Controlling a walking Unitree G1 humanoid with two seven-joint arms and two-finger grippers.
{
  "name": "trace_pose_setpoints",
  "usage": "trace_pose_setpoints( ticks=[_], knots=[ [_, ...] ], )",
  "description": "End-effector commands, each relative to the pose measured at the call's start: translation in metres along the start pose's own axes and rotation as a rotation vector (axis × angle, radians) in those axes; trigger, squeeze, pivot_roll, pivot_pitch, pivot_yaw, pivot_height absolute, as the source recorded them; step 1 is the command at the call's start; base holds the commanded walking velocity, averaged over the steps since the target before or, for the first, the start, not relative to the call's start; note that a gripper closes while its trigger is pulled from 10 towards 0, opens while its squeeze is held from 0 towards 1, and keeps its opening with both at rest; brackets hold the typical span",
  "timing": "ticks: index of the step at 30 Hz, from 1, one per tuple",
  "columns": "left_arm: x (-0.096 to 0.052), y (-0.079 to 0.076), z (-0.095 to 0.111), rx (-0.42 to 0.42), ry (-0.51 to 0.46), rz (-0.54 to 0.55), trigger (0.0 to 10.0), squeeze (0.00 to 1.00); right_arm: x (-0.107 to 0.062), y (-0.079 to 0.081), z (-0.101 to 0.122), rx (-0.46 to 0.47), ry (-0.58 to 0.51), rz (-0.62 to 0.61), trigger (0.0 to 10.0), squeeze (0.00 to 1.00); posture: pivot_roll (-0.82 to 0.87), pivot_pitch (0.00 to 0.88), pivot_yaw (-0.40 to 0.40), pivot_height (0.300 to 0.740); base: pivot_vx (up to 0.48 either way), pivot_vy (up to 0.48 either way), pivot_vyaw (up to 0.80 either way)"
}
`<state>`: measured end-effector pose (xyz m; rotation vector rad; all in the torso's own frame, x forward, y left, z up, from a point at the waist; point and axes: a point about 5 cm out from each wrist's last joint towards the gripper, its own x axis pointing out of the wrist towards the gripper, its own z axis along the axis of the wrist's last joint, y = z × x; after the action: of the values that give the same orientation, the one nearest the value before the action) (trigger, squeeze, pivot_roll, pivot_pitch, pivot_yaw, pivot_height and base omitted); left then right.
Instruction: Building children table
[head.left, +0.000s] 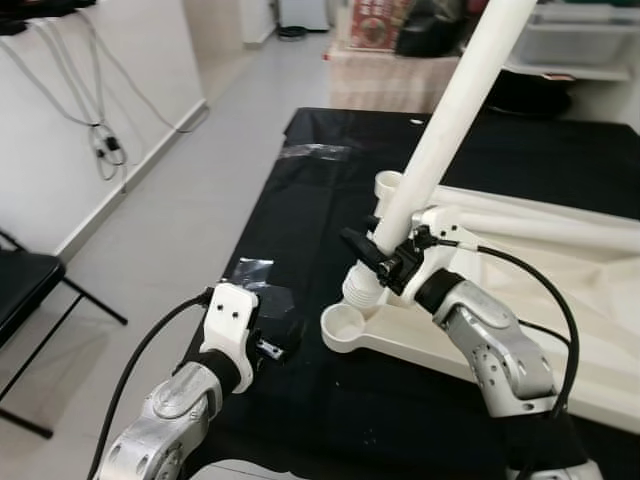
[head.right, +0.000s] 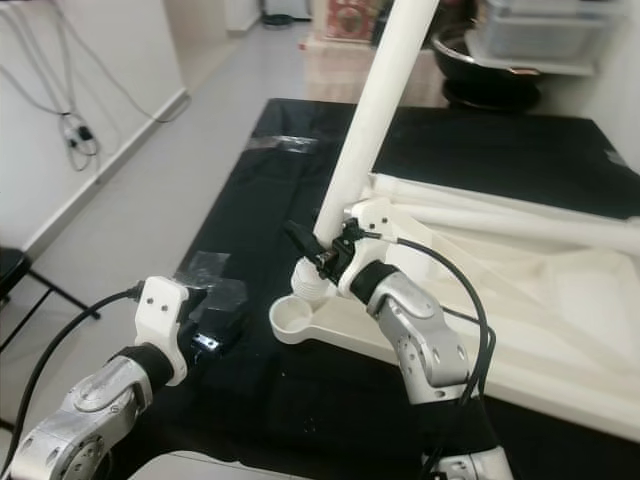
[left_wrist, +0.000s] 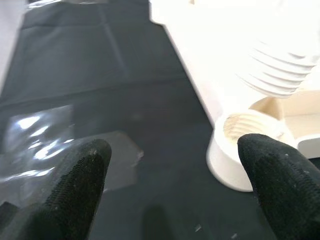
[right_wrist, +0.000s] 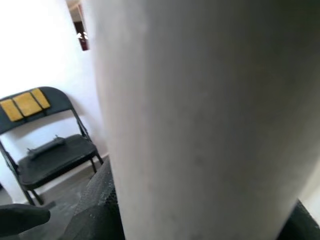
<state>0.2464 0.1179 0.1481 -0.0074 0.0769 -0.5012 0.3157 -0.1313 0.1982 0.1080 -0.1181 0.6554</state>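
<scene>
The right gripper (head.left: 385, 258) has its jaws closed around the lower part of the white table leg (head.left: 445, 125), just above the leg's threaded end (head.left: 362, 290). The leg's long axis rises steeply from that end, leaning up and away toward the far right of the scene, so it is tilted rather than plumb. The threaded end hangs just above and slightly behind the open corner socket (head.left: 343, 326) of the overturned white tabletop (head.left: 560, 280), which lies on the black-covered counter (head.left: 310, 200); the thread tip appears close to the socket but not yet seated in it, though contact cannot be ruled out. The left wrist view looks at the same pair: threaded end (left_wrist: 277, 70) above, socket (left_wrist: 245, 130) with its inner thread below. The left gripper (head.left: 272, 345) sits low over the counter to the left of the socket, its jaws spread wide and holding nothing, with crinkled clear tape (head.left: 250, 270) on the cover nearby. In judgement, the coming move turns on bringing the leg's axis upright over the socket mouth; the right arm carries that work.
</scene>
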Motion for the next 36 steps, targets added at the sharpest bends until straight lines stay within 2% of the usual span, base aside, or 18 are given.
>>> trace_pose_setpoints(
  ticks=[1,9,13,27,36],
  knots=[
    [-0.0018,0.0020,-0.0046,-0.009,0.025,0.020,10.0,0.00,0.0043,0.0036,0.0047,-0.015,-0.024,0.024,10.0,0.00,0.01,0.095,-0.015,0.740,0.000,0.000,0.00],
    [-0.0016,0.0038,-0.0068,-0.022,0.041,0.032,10.0,0.00,0.0057,0.0043,0.0058,-0.010,-0.035,0.020,10.0,0.00,0.01,0.096,-0.015,0.740,0.000,0.000,0.00],
    [-0.0008,0.0051,-0.0070,-0.018,0.043,0.040,10.0,0.00,0.0059,0.0045,0.0056,-0.008,-0.035,0.018,10.0,0.00,0.01,0.097,-0.015,0.740,-0.266,0.000,0.00],
    [0.0005,0.0077,-0.0050,-0.028,0.020,0.055,10.0,0.00,0.0065,0.0042,0.0055,-0.015,-0.031,0.008,10.0,0.00,0.00,0.097,-0.016,0.740,-0.018,0.000,0.00],
    [0.0006,0.0077,-0.0038,-0.029,0.007,0.047,10.0,0.00,0.0064,0.0042,0.0038,-0.007,-0.020,0.011,10.0,0.00,0.00,0.097,-0.015,0.740,0.000,0.000,-0.80]
  ],
)
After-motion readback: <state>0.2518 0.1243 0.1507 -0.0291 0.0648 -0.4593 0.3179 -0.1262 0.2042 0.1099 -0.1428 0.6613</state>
